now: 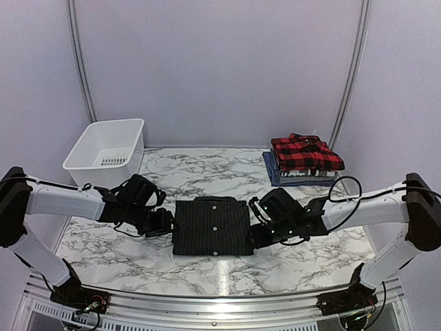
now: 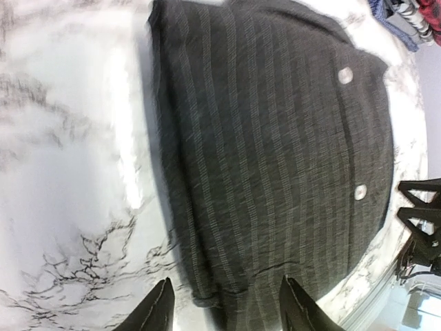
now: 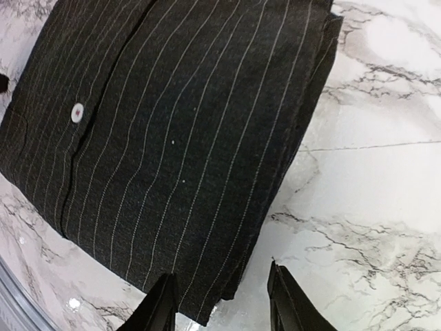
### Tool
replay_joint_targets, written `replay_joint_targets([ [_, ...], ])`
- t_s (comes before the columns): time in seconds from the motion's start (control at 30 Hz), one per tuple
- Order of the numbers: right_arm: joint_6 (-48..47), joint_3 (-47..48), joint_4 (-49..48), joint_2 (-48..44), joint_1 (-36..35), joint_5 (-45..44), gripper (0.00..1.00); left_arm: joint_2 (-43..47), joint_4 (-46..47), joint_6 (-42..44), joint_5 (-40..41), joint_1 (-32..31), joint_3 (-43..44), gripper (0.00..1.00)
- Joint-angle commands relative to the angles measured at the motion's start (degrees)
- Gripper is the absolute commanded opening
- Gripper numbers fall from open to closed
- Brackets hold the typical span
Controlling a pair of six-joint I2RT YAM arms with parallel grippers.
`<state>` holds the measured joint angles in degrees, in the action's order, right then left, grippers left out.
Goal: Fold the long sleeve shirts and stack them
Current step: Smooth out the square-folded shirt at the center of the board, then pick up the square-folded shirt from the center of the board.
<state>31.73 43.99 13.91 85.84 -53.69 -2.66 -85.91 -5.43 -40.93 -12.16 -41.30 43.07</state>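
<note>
Near the front of the marble counter [image 1: 207, 272], the folded black pinstriped shirt [image 1: 212, 226] lies flat with its buttons up, between the two arms. The left fingers [image 1: 167, 222] stand apart at its left edge, the cloth lying below the gap. The right fingers [image 1: 255, 236] are apart too, over its near right corner, with bare marble showing inside one finger. Farther back on the right, the red plaid shirt [image 1: 305, 153] tops a stack over a greyish shirt [image 1: 303, 172] and a blue checked shirt [image 1: 270, 169]. The white bin [image 1: 107, 153] sits back left.
</note>
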Motion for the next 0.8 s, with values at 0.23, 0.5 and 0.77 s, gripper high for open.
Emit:
replay_joint_targets([
  [0.23, 0.0, -1.2, -0.9, -6.1, 4.0, 0.1, 0.50, -5.7, 9.0, -1.8, -3.3, 1.2, -3.9, 0.58],
  [0.5, 0.2, -3.3, -2.2, -8.0, 5.7, -0.1, 0.51, -9.2, 7.9, -2.2, 0.7, -0.1, -3.1, 0.54],
  [0.77, 0.0, -3.8, -3.8, -7.4, 6.3, 0.2, 0.51, -15.0, 7.7, -5.2, 3.2, -3.6, -0.1, 0.41],
])
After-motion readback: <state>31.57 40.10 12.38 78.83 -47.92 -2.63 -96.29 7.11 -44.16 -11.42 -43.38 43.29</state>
